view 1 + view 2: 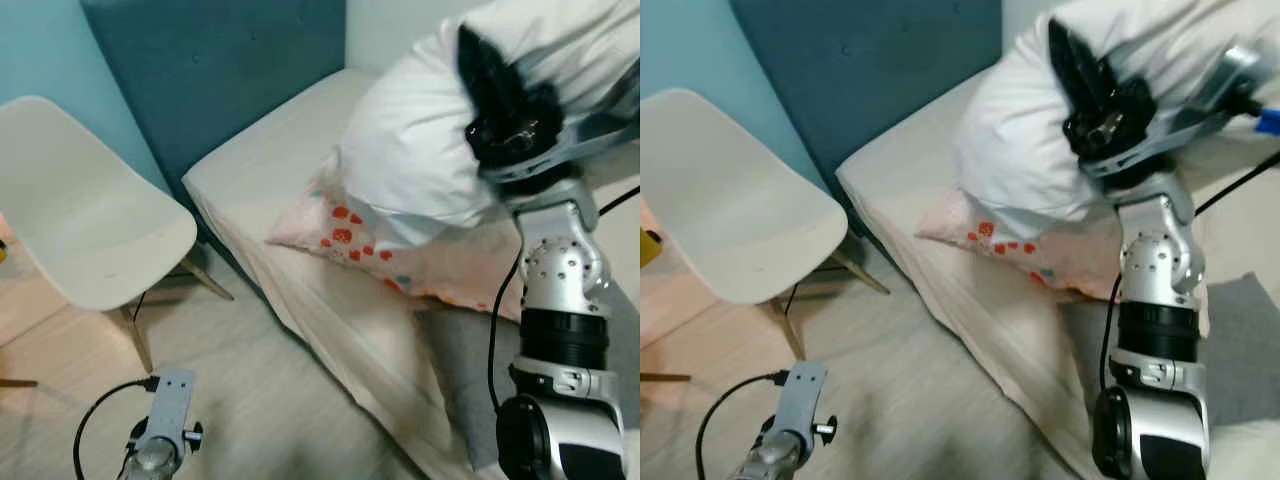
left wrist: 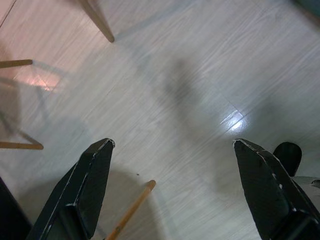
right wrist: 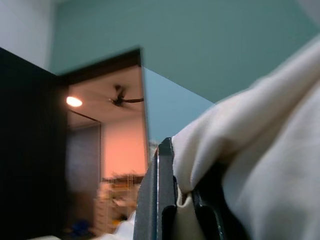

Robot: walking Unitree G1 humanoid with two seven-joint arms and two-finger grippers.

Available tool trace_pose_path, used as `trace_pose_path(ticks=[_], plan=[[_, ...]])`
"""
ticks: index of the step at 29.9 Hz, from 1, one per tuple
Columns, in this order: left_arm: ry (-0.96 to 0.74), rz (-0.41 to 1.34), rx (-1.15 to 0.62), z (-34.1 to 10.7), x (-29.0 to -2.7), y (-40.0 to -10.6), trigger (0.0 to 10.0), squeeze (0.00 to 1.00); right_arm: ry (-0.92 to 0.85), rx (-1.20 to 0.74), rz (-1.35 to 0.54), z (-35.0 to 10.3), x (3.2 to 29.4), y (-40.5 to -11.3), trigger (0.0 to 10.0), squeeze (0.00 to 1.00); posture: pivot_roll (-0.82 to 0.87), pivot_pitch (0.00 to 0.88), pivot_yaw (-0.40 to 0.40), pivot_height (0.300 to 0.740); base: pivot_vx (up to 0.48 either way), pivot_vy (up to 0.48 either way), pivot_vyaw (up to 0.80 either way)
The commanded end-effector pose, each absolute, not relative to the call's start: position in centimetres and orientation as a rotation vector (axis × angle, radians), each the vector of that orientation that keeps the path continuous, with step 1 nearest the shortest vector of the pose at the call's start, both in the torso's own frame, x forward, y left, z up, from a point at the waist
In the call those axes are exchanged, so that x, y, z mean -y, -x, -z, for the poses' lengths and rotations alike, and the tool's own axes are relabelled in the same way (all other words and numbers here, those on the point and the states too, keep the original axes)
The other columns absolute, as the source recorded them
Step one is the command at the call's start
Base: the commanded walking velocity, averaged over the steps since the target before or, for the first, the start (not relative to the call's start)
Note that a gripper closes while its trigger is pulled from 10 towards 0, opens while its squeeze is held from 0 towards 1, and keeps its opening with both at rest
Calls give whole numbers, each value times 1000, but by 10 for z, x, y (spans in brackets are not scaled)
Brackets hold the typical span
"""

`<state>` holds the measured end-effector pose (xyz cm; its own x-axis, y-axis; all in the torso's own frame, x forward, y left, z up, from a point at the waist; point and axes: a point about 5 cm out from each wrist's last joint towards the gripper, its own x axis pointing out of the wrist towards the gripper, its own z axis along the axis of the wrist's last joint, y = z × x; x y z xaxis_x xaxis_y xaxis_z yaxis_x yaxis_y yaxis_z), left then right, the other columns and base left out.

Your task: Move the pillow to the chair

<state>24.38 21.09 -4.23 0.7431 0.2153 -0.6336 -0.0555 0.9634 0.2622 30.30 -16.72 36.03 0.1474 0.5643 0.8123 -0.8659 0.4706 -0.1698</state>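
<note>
White plastic, the chair stands bare at the left on the pale wood floor, beside the bed. Low down, the left tool hangs idle over the floor, fingers spread wide, holding nothing. Further right, the right tool is clamped on the white pillow, raised above a patterned pillow lying on the bed. So the pickup looks done; carrying it across and setting it on the seat remains.
</note>
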Motion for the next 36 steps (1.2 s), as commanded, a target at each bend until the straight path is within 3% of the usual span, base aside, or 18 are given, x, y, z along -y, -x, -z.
trace_pose_path(ticks=[1,11,16,22,27,36], plan=[[-235,-159,-767,52,-211,-231,10000,0,-352,1076,-1211,-381,153,-282,0,0,21,59,38,720,0,0,750],[-225,-154,-811,59,-208,-221,10000,0,-395,1002,-1282,-372,140,-279,0,0,24,57,36,720,0,0,747],[-239,-136,-832,61,-207,-218,10000,0,-347,714,-1193,-314,109,-305,0,0,27,52,35,720,0,0,747],[-241,-133,-899,69,-210,-205,10000,0,-384,562,-1146,-273,94,-314,0,0,29,52,38,720,-80,0,749],[-273,-110,-941,76,-212,-192,10000,0,-416,496,-1119,-253,91,-316,0,0,26,52,40,720,-453,0,750],[-328,-45,-1017,87,-207,-170,10000,0,-434,442,-1062,-234,92,-318,0,0,16,60,40,720,0,0,749]])
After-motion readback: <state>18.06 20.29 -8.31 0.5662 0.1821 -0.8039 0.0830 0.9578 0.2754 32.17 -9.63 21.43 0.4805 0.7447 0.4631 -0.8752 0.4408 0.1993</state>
